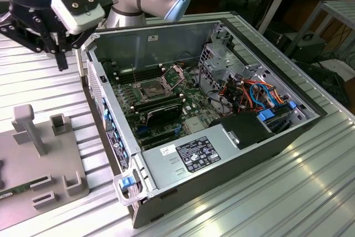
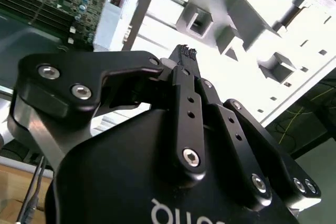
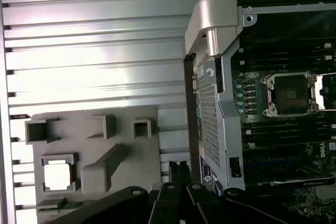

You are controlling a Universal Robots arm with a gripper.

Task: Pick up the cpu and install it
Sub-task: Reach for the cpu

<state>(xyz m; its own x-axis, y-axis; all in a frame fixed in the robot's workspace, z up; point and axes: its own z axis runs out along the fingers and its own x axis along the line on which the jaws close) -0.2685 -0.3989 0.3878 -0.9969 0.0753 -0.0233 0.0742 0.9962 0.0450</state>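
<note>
Lying flat in grey tray (image 3: 139, 177) recess: cpu (image 3: 58, 176), metal top up.

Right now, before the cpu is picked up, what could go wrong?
1. The cpu lies in a pocket of the fixture, beside a raised post; the gripper might strike that post.
2. The case wall stands between the fixture and the socket; a low carry could hit it.

cpu (image 3: 56, 176) in a recess of the fixture plate (image 3: 131, 150), plate on the table (image 3: 94, 35) beside the computer case (image 3: 210, 98)
</note>
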